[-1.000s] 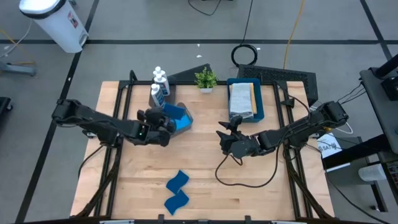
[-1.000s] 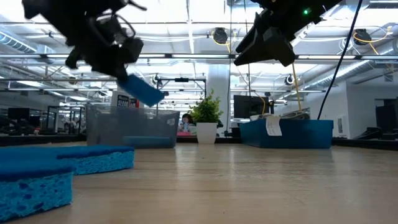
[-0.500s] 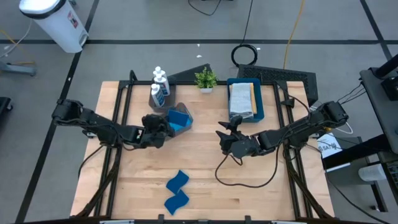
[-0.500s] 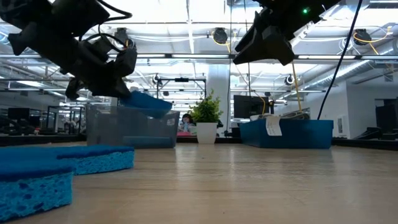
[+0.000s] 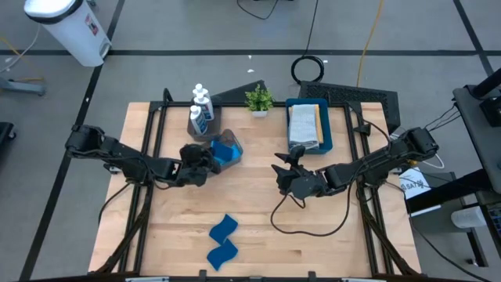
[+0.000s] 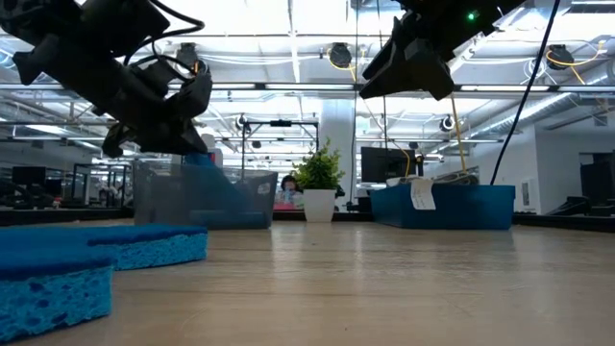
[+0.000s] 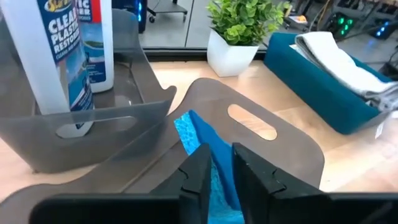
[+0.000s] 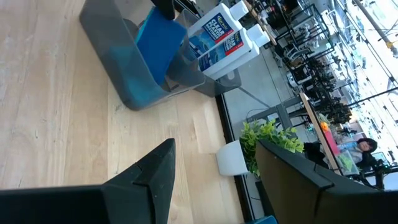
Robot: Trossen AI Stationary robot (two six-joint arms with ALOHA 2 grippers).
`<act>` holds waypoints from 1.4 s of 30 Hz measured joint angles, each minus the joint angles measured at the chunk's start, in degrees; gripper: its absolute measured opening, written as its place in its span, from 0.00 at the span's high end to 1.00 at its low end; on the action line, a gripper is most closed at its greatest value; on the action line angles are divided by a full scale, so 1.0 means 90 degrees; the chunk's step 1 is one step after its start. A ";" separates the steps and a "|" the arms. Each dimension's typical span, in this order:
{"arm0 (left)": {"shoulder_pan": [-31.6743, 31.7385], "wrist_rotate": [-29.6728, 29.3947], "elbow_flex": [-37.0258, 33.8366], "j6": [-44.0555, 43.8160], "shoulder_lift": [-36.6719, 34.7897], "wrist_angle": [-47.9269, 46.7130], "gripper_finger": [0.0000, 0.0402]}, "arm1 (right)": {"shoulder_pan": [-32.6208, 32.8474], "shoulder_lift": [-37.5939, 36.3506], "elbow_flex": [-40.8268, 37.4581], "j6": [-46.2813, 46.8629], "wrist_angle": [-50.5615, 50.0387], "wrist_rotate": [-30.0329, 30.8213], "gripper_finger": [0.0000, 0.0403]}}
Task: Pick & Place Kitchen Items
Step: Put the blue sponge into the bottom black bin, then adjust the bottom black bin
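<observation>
My left gripper [image 5: 205,157] hangs at the near rim of a grey see-through bin [image 5: 235,163], its fingers a little apart [image 7: 221,169]. A blue sponge [image 7: 194,134] stands slanted inside the bin, its near edge between those fingers. One white bottle [image 7: 62,50] stands in a separate grey bin behind the sponge's bin, and two more [image 5: 202,96] stand behind it. Two sponges [image 5: 224,228] [image 5: 222,254] lie near the table's front edge. My right gripper [image 5: 283,174] hovers open over the table's middle with nothing between its fingers [image 8: 214,180]. My left gripper's fingers stand on either side of the sponge's near edge [image 7: 219,163], coming slantwise down from the table's left. Whether they touch it I cannot tell. The sponge's far end is down inside the bin [image 6: 207,183].
A blue tray [image 5: 329,133] with folded cloths sits at the far right, with a potted plant [image 5: 259,99] to its left. Bare wood lies between the bin and the two near sponges.
My left gripper has sunk toward the bin and rolled. The sponge stuck out above the bin's rim a second ago. It now slants down inside the bin, seen through its wall.
</observation>
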 joint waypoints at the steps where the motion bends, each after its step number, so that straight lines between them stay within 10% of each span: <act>1: 0.0000 0.0001 0.0000 0.0102 0.0000 -0.0001 0.81 | 0.0000 0.0000 0.0000 0.0001 0.0000 0.0000 0.51; 20: 0.0000 0.1853 0.0000 0.2745 -0.0005 0.0600 0.49 | 0.0000 0.0000 0.0000 0.0001 -0.0002 0.0000 0.51; 42: -0.0114 0.2980 0.0007 0.4129 -0.0925 0.0686 0.47 | 0.0000 0.0000 0.0000 0.0001 -0.0002 -0.0002 0.51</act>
